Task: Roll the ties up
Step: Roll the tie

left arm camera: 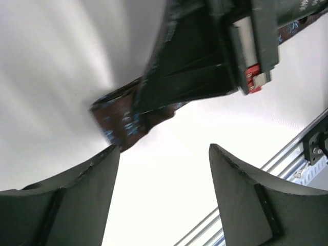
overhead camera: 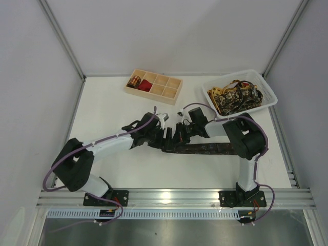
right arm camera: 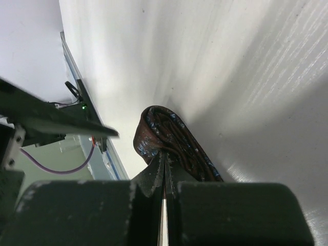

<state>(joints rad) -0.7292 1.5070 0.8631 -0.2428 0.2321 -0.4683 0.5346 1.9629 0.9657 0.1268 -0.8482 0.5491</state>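
The right pincer point(right arm camera: 163, 155) is clenched on the curled end of a dark tie point(right arm camera: 171, 133), which lies stretched along the table point(overhead camera: 113, 102) at mid-frame in the top view. The left pincer point(left arm camera: 164, 151) gapes wide, holding nothing, just beside that end. More ties point(overhead camera: 236, 96) fill the basket point(overhead camera: 266, 86) at upper right.

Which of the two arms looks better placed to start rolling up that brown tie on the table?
Probably right. The right gripper is shut on the folded end of the dark brown tie, so it could begin turning it. The left gripper is open and empty, near that end.
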